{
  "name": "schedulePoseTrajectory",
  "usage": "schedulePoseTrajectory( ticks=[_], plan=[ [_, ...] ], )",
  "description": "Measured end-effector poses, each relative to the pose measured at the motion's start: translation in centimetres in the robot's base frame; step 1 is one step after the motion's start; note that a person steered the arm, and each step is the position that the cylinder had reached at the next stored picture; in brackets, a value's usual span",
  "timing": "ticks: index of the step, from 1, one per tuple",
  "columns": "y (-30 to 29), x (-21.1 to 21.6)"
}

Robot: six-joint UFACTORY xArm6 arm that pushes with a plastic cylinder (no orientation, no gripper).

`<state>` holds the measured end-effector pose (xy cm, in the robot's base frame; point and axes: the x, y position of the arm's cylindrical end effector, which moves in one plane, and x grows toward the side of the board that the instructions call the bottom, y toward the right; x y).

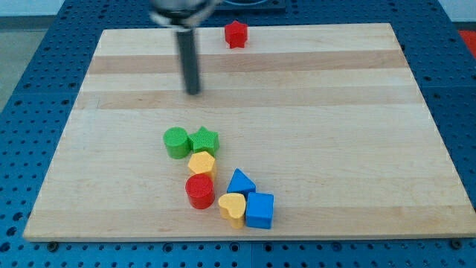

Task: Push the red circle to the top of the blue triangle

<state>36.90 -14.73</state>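
The red circle (199, 190) lies low on the board, left of centre. The blue triangle (239, 182) sits just to its right, a small gap between them. My tip (193, 92) is in the upper left part of the board, well above both blocks and touching none. The rod appears blurred.
A green circle (176, 142) and green star (204, 139) sit above a yellow hexagon (201, 163), which touches the red circle's top. A yellow heart (232, 208) and blue cube (259, 209) lie below the triangle. A red block (236, 34) sits at the top edge.
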Motion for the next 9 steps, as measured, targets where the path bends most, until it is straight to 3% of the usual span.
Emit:
schedulePoseTrajectory(
  ticks=[1,2,3,5,7,9],
  plan=[
    [-7.8,4.6],
    [-9.5,10.7],
    [-6.9,16.8],
    [5.0,21.5],
    [8.4,23.0],
    [10.1,14.4]
  ],
)
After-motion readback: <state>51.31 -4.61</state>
